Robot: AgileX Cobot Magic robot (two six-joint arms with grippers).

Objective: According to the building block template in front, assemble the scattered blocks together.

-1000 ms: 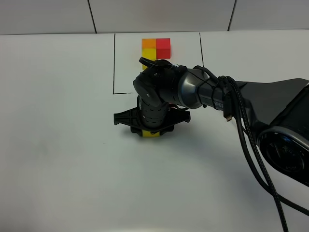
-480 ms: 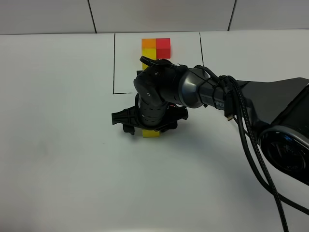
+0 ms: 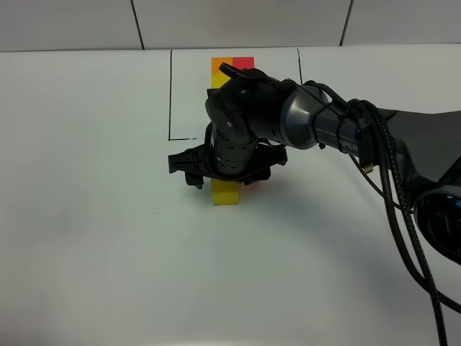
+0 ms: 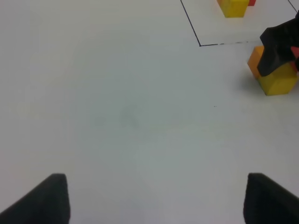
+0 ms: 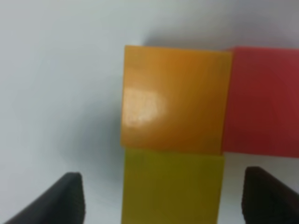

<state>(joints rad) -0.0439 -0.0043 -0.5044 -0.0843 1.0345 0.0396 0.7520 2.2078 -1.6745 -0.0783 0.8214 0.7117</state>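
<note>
Three scattered blocks lie joined in an L: in the right wrist view the orange cube point(image 5: 173, 100) sits at the corner, with the red cube point(image 5: 261, 100) and the yellow cube point(image 5: 170, 186) touching it. My right gripper point(image 5: 170, 200) is open and hangs above the yellow cube, its fingers point(image 5: 70, 198) clear of both sides. From the high camera only the yellow cube point(image 3: 225, 193) shows under the right gripper point(image 3: 222, 180). The building block template point(image 3: 232, 63) is partly hidden behind the arm. My left gripper point(image 4: 156, 200) is open over bare table.
The thin black frame point(image 3: 171, 94) around the template is drawn on the white table, near its far edge. The right arm and its cables point(image 3: 389, 180) stretch in from the right. In the left wrist view the orange cube point(image 4: 256, 59) and the yellow cube point(image 4: 279, 81) lie beside the frame's corner.
My right gripper has opened and let go of the yellow cube, then lifted and drawn slightly back. The yellow cube stays on the table. The left gripper has not moved.
</note>
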